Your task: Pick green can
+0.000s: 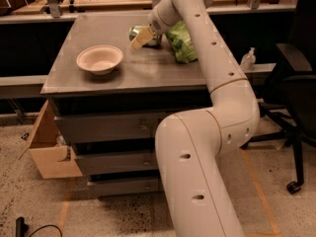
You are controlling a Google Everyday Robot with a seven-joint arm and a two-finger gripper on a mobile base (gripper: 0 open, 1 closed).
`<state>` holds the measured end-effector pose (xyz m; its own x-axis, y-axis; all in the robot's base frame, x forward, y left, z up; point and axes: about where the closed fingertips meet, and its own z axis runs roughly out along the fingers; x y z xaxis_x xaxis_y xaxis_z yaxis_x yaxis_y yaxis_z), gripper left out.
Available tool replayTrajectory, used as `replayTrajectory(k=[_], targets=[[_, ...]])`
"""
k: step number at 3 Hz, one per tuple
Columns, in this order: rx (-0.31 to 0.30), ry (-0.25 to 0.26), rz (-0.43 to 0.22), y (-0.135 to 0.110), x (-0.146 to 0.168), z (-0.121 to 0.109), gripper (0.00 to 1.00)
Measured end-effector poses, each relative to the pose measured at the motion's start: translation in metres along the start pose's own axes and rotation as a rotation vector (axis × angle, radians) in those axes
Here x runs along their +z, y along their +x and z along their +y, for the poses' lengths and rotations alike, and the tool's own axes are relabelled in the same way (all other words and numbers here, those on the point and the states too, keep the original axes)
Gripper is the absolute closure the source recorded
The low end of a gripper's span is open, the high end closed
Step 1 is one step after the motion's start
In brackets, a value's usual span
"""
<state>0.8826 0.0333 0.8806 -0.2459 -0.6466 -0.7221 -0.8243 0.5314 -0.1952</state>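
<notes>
The green can [136,31] lies on its side at the back of the grey cabinet top [148,73], its shiny end facing left. It is partly covered by my gripper [140,38], which reaches down onto it from the right at the end of the long white arm [212,58]. The gripper's tan tip sits across the front of the can, touching or very close to it.
A crinkled light-green snack bag [181,43] lies right of the can, against the arm. A pale bowl [99,59] stands on the left of the top. A black office chair [296,102] is at the right, a cardboard box [47,147] at the lower left.
</notes>
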Motion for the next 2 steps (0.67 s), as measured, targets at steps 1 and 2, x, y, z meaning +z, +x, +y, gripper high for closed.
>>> replayTrajectory(k=[1,2], targets=[[0.031,-0.052,0.010,0.0120,0.0150,0.0109,0.00],[0.049,-0.085,0.017,0.0190,0.0238,0.0184,0.17]])
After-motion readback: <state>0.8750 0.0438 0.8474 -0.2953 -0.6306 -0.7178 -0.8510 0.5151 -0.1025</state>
